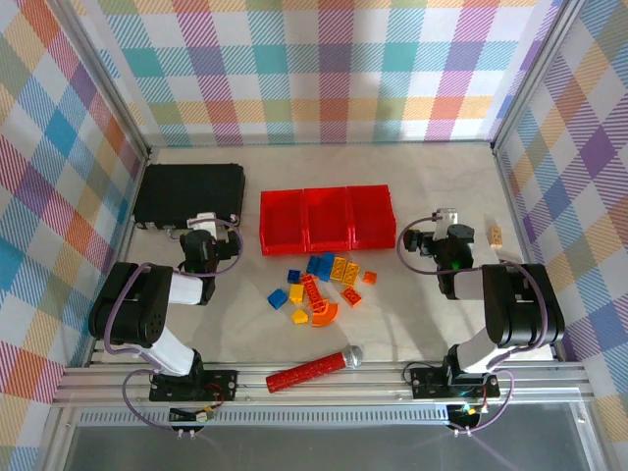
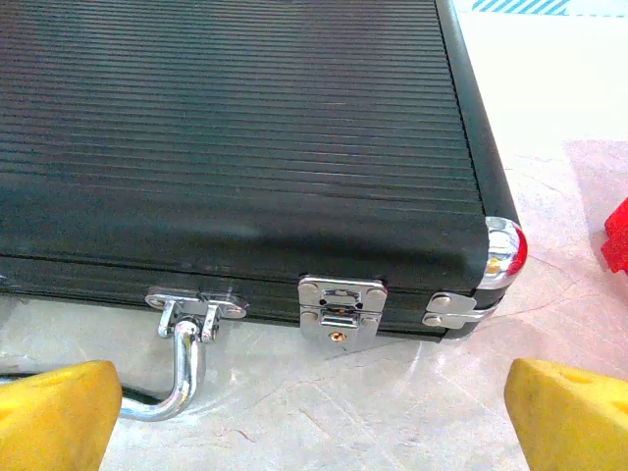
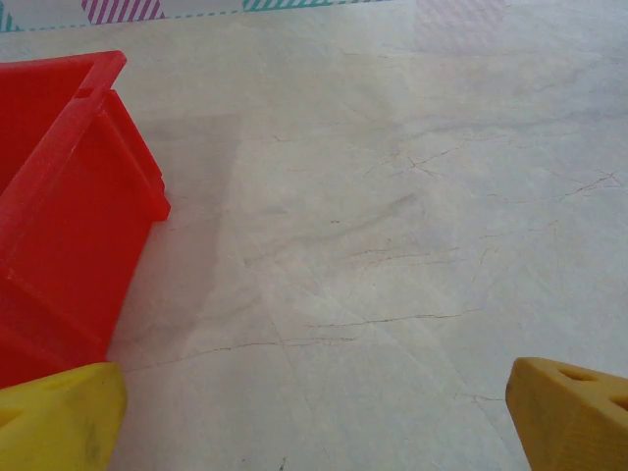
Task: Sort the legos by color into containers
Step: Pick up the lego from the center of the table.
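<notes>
Legos lay in a loose heap on the desk, just at 6 o'clock of the containers, and we saw no brick in a bin yet. We had the left claw spread wide and holding nothing, nosed up to the black case. The right claw was just as wide and bare, beside the right-hand bin.

We judged the trouble to be in the heap itself. Blue, yellow and orange bricks touched one another, so a wide pinch could take two colours at once or flick a neighbour away. A low sweep could also catch the red stick at 6 o'clock of the pile.

We read the heap as stretched roughly from 8 to 2 o'clock, with the orange arch at its near edge. The bin row ran 9 to 3.
</notes>
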Robot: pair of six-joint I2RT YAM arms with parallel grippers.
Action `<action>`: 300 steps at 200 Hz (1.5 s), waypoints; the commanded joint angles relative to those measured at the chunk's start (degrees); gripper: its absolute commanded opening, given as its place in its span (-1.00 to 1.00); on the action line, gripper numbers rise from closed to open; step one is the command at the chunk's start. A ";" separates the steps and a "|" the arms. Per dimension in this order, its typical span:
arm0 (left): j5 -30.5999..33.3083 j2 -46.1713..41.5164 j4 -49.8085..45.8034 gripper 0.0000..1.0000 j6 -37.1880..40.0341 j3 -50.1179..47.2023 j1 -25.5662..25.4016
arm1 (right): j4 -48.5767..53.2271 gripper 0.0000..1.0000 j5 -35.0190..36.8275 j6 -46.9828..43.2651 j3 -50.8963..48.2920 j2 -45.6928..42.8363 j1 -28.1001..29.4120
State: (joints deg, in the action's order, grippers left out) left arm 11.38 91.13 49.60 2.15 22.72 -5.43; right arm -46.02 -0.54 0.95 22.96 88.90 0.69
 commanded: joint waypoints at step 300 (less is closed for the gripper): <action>-3.58 -26.15 -59.51 0.99 -15.60 21.41 -7.29 | 65.66 0.94 -4.22 31.40 20.46 -26.54 1.06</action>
State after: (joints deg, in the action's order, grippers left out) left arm 16.64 67.42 5.89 -9.06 46.33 -11.64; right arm 1.80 1.83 22.26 41.93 63.42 0.71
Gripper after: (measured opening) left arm 0.997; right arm 0.985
